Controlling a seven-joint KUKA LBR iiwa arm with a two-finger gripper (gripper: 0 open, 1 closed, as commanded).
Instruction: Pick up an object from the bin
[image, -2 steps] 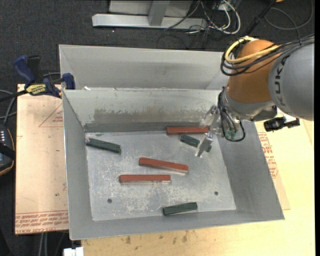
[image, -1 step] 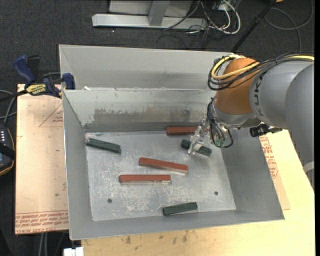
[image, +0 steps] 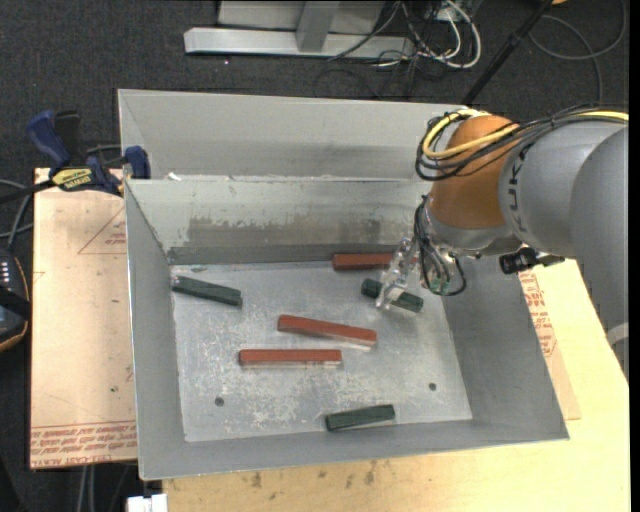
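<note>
Closest lies a dark green bar (image: 360, 418), well in front of the gripper (image: 398, 292). Under the gripper sits a second dark green block (image: 372, 290), partly hidden by it; if the gripper is open or closed, I cannot tell.

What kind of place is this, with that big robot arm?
Probably a robot lab or workshop. A grey robot arm reaches into a metal bin of red-brown sticks and dark green sticks, and loose cables lie on the floor behind it.
</note>
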